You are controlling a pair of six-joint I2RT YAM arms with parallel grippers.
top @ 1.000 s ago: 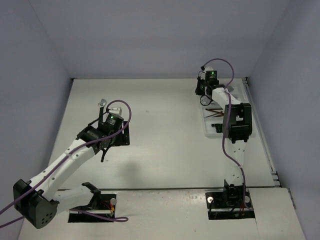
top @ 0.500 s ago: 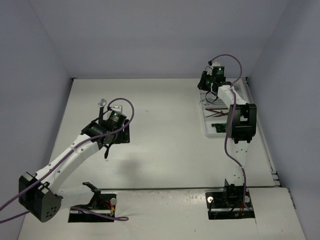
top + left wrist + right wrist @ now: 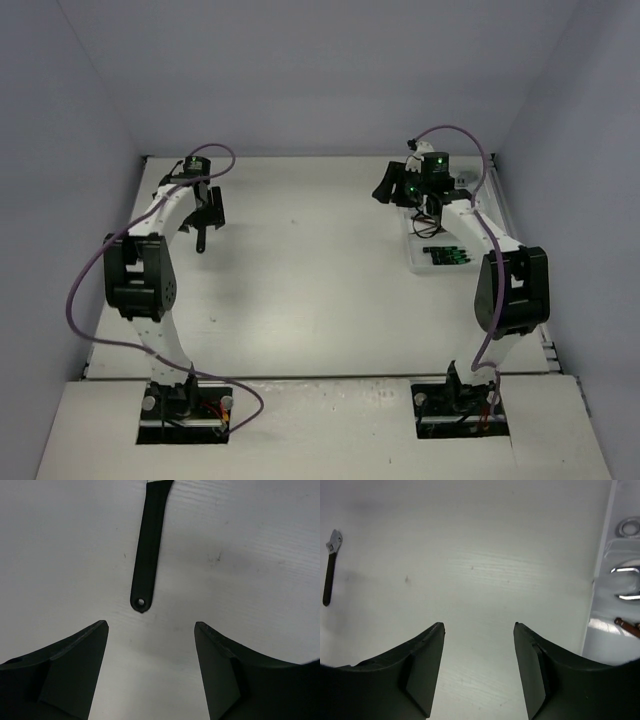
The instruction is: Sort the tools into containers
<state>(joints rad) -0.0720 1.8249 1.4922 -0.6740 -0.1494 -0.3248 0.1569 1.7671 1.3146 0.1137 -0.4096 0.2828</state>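
A black-handled adjustable wrench [image 3: 147, 550] lies on the white table, its holed handle end just ahead of my left gripper [image 3: 150, 625]. That gripper is open and holds nothing. In the top view it [image 3: 207, 212] hangs at the far left over the wrench [image 3: 200, 240]. My right gripper [image 3: 479, 625] is open and empty above bare table, just left of the white tray [image 3: 418, 262]. In the right wrist view, silver wrenches [image 3: 626, 571] and brown-handled pliers lie in the tray, and the adjustable wrench [image 3: 330, 565] shows far off at the left edge.
Green-and-black screwdrivers [image 3: 446, 255] lie at the tray's near end. Grey walls close the table at the back and on both sides. Purple cables loop above both arms. The tray's long rim [image 3: 600, 580] runs along the right of the right wrist view.
The right gripper has opened and moved left, off the tray. The left arm has folded upright and carried its gripper to the far left, over the adjustable wrench.
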